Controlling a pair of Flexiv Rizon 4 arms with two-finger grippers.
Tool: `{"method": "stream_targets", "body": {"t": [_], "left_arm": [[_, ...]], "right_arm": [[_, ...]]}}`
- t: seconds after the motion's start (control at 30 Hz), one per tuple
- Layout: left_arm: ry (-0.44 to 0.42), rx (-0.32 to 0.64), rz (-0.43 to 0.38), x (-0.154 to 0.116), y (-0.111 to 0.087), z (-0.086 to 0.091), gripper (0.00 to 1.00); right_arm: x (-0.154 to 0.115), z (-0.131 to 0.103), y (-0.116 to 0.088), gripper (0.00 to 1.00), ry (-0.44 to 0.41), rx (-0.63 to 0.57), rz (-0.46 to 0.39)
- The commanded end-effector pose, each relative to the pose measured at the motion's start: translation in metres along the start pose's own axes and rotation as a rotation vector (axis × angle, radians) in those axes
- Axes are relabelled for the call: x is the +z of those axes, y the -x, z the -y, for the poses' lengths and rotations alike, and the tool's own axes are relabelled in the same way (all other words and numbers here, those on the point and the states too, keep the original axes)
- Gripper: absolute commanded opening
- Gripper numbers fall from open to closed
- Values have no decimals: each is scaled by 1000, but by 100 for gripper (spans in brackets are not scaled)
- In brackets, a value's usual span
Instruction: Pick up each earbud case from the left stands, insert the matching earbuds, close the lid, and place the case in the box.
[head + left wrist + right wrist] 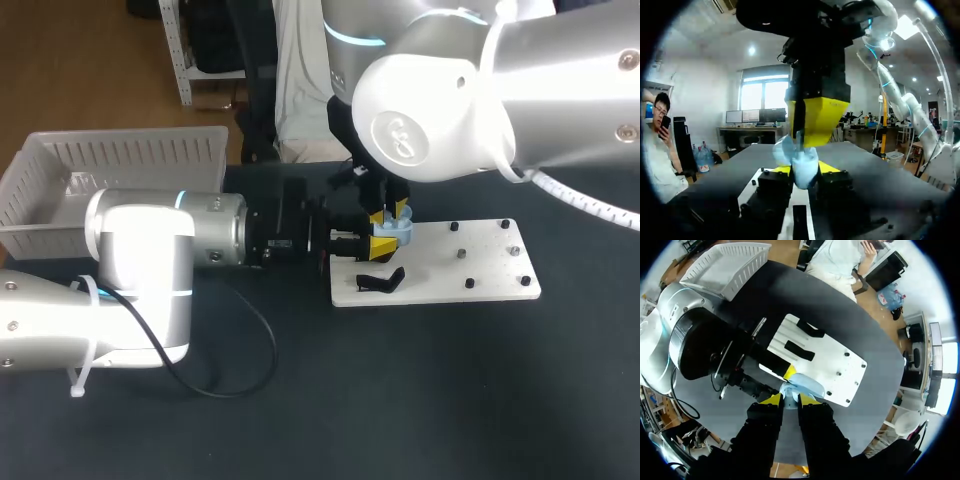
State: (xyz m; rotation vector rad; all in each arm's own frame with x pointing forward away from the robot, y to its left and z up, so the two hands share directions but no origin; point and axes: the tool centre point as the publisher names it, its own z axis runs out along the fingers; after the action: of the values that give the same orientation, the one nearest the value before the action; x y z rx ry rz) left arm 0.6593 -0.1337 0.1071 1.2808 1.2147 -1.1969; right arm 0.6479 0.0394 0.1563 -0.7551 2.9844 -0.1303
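Above the bench (420,400), at the left edge of its white board (480,270), our left gripper (805,170) pinches the blue case (400,229) and our right gripper holds an earbud to it, so uneven moves between us could wrench its lid or drop it.

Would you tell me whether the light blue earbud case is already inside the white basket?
No, the light blue earbud case is held in the left gripper over the white plate, apart from the white basket.

Bright overhead ceiling lights (905,27), strong glare on white right arm (430,110), soft shadows on dark table (450,400).
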Motion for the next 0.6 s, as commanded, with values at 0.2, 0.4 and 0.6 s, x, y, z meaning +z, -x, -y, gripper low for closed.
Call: {"method": "stream_targets", "body": {"t": [0.2, 0.4, 0.6], "left_arm": [[1, -1, -2, 0, 1, 0, 0], [1, -1, -2, 0, 1, 0, 0], [1, -1, -2, 0, 1, 0, 0]], "right_arm": [[4, 2, 3, 0, -5, -3, -12], [6, 1, 4, 0, -13, -7, -19], [6, 1, 4, 31, -21, -14, -21]]}}
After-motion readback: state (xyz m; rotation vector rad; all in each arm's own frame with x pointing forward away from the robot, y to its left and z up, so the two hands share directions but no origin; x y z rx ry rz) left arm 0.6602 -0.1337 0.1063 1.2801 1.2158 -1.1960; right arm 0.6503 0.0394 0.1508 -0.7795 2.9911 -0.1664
